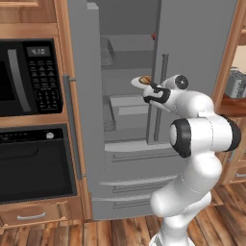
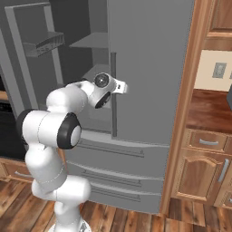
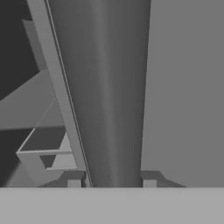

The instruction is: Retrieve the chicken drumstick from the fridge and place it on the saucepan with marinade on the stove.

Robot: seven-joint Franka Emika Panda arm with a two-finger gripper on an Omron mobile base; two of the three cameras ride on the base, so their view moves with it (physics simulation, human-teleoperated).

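The grey fridge (image 1: 192,43) has its left door (image 1: 84,96) swung open and its right door shut. Inside, the golden-brown chicken drumstick (image 1: 145,79) lies on a white plate on a middle shelf. My gripper (image 1: 152,88) (image 2: 111,90) is just in front of the right door's vertical bar handle (image 2: 113,68), at the drumstick's height and a little right of it. In the hand view the gripper (image 3: 112,183) is open, with the handle (image 3: 111,96) standing close between the fingertips (image 3: 74,183). The saucepan, marinade and stove are out of view.
A black microwave (image 1: 29,77) and a black oven (image 1: 33,163) sit in the wooden wall left of the open door. A small red fruit (image 1: 153,36) rests on an upper fridge shelf. Wooden drawers (image 2: 204,172) and a counter (image 2: 213,108) stand to the right.
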